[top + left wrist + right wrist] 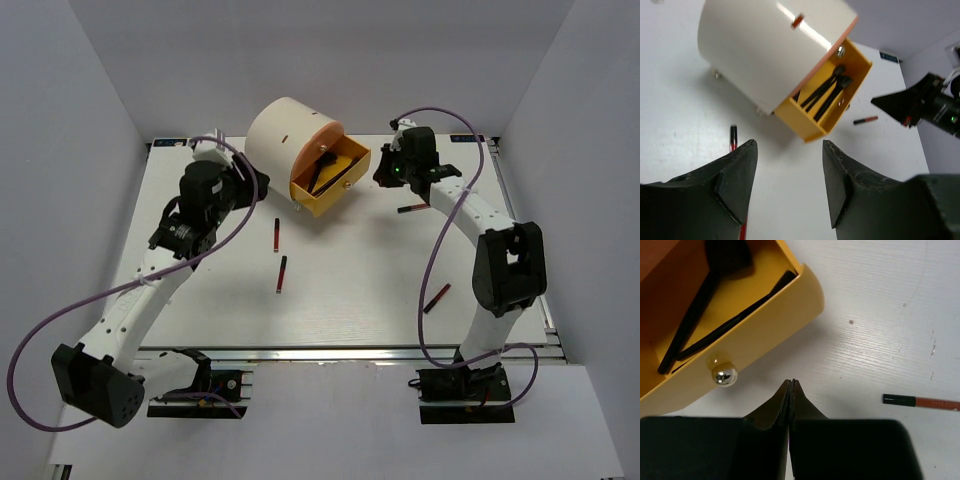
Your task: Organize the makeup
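White tabletop [340,310]: brushes [322,172] already in the open drawer [335,198] near the far edge, four sticks [282,273] left loose, sponges nowhere I can see; left jaws spread, right jaws pressed together, empty.

Thin black brushes [322,172] lying crossed inside open orange-yellow drawer [335,203], upper centre of frame, short dark-red-and-black stick [276,232] left of centre, 2nd stick [282,273] just below it, 3rd stick [413,208] right of drawer, 4th stick [436,298] tilted at lower right, all 4 flat.

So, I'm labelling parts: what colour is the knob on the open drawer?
The knob is shiny silver; the right wrist view shows it best.
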Controlling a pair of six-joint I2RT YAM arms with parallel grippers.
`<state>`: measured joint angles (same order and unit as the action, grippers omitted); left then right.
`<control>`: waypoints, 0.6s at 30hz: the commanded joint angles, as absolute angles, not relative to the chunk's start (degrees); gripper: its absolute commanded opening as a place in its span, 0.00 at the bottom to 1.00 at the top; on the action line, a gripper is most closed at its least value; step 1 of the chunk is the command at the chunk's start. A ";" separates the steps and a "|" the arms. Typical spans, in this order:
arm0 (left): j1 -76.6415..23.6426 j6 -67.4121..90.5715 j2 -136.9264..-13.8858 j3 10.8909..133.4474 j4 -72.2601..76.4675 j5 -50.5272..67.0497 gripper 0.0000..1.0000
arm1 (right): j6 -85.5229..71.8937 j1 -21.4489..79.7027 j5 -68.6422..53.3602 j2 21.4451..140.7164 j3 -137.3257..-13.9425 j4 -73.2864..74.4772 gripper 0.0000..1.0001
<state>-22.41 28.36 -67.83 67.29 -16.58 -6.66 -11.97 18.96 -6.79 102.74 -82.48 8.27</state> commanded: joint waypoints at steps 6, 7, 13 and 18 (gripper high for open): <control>-22.68 38.49 -61.09 57.49 -18.55 -6.33 0.65 | -19.33 20.74 -6.85 110.12 -91.31 13.54 0.00; -22.68 39.28 -60.82 56.87 -18.28 -6.59 0.65 | -19.60 21.26 -7.12 111.43 -92.10 13.54 0.00; -22.68 40.34 -60.21 55.90 -20.38 -7.38 0.65 | -22.49 22.50 -11.41 116.88 -97.63 11.87 0.00; -22.67 41.39 -59.59 54.50 -20.83 -8.09 0.65 | -25.04 22.50 -16.95 120.40 -102.82 7.74 0.00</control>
